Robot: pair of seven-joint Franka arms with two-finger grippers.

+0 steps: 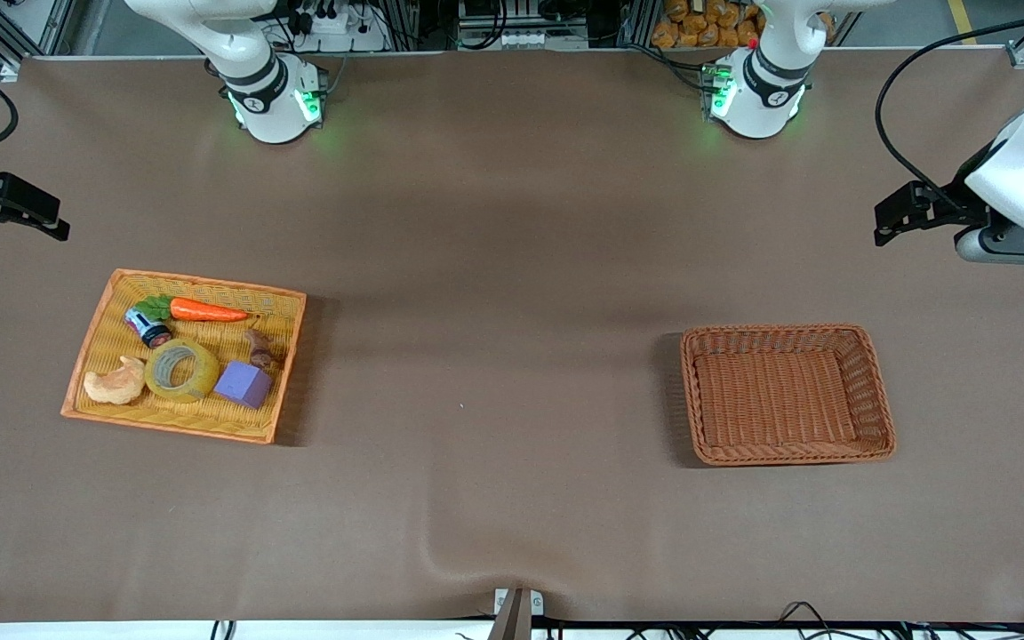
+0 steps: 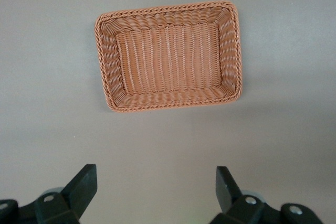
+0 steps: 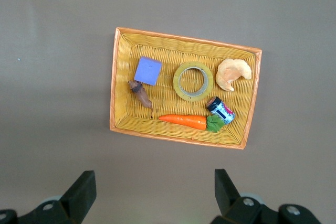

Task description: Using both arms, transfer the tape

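Observation:
The tape point(image 1: 154, 374), a yellowish ring with a grey-white core, lies flat in the yellow woven tray point(image 1: 210, 285) toward the right arm's end of the table. It also shows in the right wrist view point(image 3: 179, 83), in the middle of the tray point(image 3: 184, 38). My right gripper point(image 1: 41, 215) is open and empty, raised over bare table beside the tray; its fingers point(image 3: 81, 190) stand wide apart. My left gripper point(image 1: 899, 218) is open and empty, raised over bare table near the brown wicker basket point(image 1: 779, 331). The basket point(image 2: 168, 9) holds nothing.
In the tray around the tape lie a tan croissant toy point(image 1: 115, 382), a purple cube point(image 1: 243, 383), an orange carrot point(image 1: 205, 310), a small jar point(image 1: 148, 327) and a brown acorn-like toy point(image 1: 261, 347). A brown cloth covers the table.

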